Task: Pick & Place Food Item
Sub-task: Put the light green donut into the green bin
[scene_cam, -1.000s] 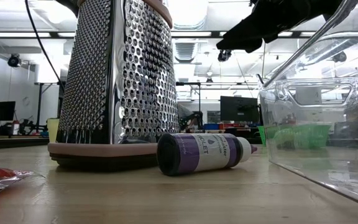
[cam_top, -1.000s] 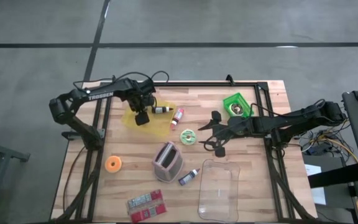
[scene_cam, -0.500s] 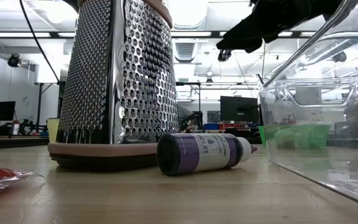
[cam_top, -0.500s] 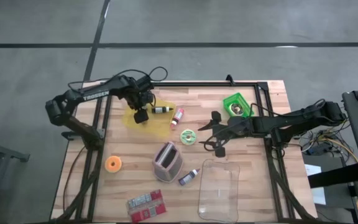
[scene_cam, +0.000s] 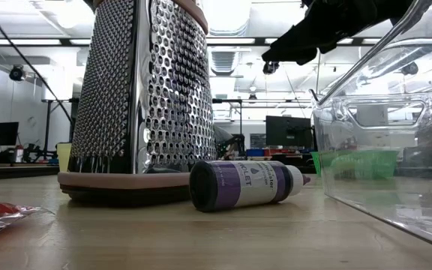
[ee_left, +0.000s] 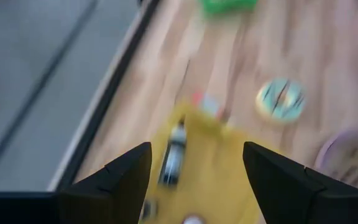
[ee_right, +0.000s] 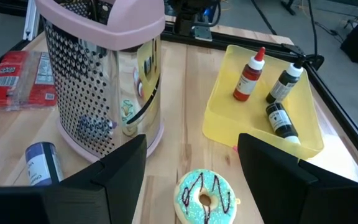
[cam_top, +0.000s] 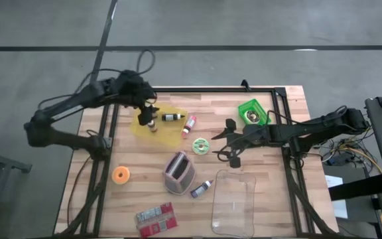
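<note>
— While your left gripper (cam_top: 146, 113) hangs over the yellow tray (cam_top: 164, 133) at the tabletop's (cam_top: 270, 166) far left, where does the food sit?

— You have a green-frosted doughnut (cam_top: 201, 145) lying flat on the bare wood near the middle, off the tray's near corner. Your right gripper (cam_top: 219, 145) is just beside it and points at it. From the right wrist, the doughnut (ee_right: 205, 198) shows low between the two dark fingers (ee_right: 114, 180), which stand wide apart with nothing in them.

— And the left one?

— Its fingers (ee_left: 120, 177) are spread too, and you see only the tray (ee_left: 216, 168) and a dark bottle (ee_left: 173, 158) lying on it between them. That view is blurred, so I cannot tell you more.

— Anything else edible?

— You have an orange doughnut (cam_top: 121, 174) towards the left edge, well apart from both grippers. Whatever sits in the green basket (cam_top: 252, 111) on the far right is too small to make out.

— What crowds the middle?

— A metal grater (cam_top: 179, 171) with a pink base stands upright just in front of the green doughnut, and a purple bottle (cam_top: 202, 189) lies on its side beside it. A clear container (cam_top: 234, 202) stands to the right of that bottle, and a red packet (cam_top: 155, 218) sits at the near edge.
</note>
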Action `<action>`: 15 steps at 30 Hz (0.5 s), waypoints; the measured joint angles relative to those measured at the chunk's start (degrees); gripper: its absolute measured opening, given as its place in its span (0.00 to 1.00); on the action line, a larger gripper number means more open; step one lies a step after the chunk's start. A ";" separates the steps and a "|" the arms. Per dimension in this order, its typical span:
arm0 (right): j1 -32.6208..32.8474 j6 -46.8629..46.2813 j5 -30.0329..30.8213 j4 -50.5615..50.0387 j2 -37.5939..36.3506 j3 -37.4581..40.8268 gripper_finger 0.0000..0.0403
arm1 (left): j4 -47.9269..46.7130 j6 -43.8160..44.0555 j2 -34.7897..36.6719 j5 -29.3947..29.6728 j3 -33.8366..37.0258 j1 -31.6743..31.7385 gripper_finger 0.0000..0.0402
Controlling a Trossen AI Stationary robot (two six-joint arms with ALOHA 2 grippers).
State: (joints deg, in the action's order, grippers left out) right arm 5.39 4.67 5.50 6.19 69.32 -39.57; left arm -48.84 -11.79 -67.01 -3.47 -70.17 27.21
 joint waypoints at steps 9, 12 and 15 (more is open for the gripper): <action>0.00 1.43 0.07 0.09 0.00 0.82 0.61 | 10.99 0.29 8.28 -1.67 0.02 -12.59 0.65; 0.00 1.63 0.07 0.46 0.00 1.34 0.61 | 13.29 0.42 7.77 -1.62 0.09 -17.93 0.65; 0.00 2.74 0.53 2.03 0.00 2.11 0.61 | 16.86 -0.05 6.49 -1.24 0.43 -22.82 0.65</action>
State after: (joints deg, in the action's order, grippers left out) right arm 5.39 7.41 6.02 8.22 69.32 -37.46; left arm -31.97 -11.85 -60.52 -4.71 -69.75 4.39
